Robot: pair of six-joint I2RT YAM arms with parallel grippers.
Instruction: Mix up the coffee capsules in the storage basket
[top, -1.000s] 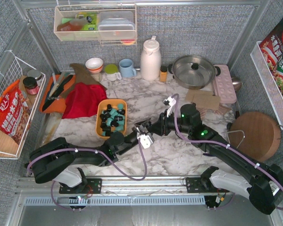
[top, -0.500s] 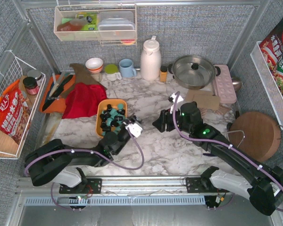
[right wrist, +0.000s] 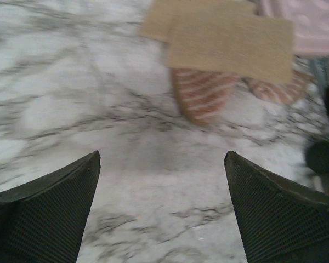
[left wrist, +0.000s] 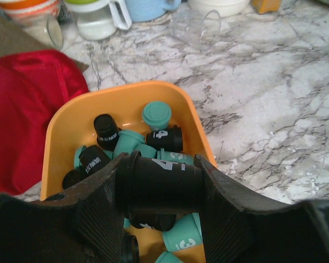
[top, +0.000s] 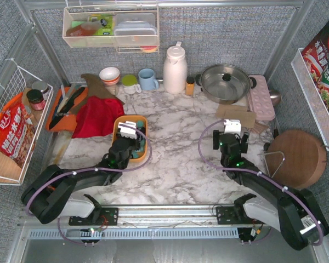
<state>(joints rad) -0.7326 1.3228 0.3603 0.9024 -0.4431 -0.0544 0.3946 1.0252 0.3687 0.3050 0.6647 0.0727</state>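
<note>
The orange storage basket [left wrist: 126,87] holds several black and teal coffee capsules, among them a teal one [left wrist: 156,114] and a black one [left wrist: 106,127]. My left gripper [left wrist: 163,167] hangs just over the basket's near end, opening around a black capsule [left wrist: 163,186] that lies sideways between its fingers. In the top view this gripper [top: 127,140] covers most of the basket [top: 145,124]. My right gripper [right wrist: 162,159] is open and empty over bare marble. In the top view it [top: 231,133] is right of centre, far from the basket.
A red cloth [top: 98,116] lies left of the basket, beside a darker orange tray [top: 59,112] with utensils. Cups [top: 148,79], a white jug [top: 175,68] and a lidded pan [top: 226,82] line the back. Cardboard pieces [right wrist: 230,38] lie ahead of the right gripper, a round wooden board [top: 299,156] to its right.
The grippers stood together mid-table. My left one has since swung left with the black capsule to above the basket. My right one has opened wide and drawn back to the right.
</note>
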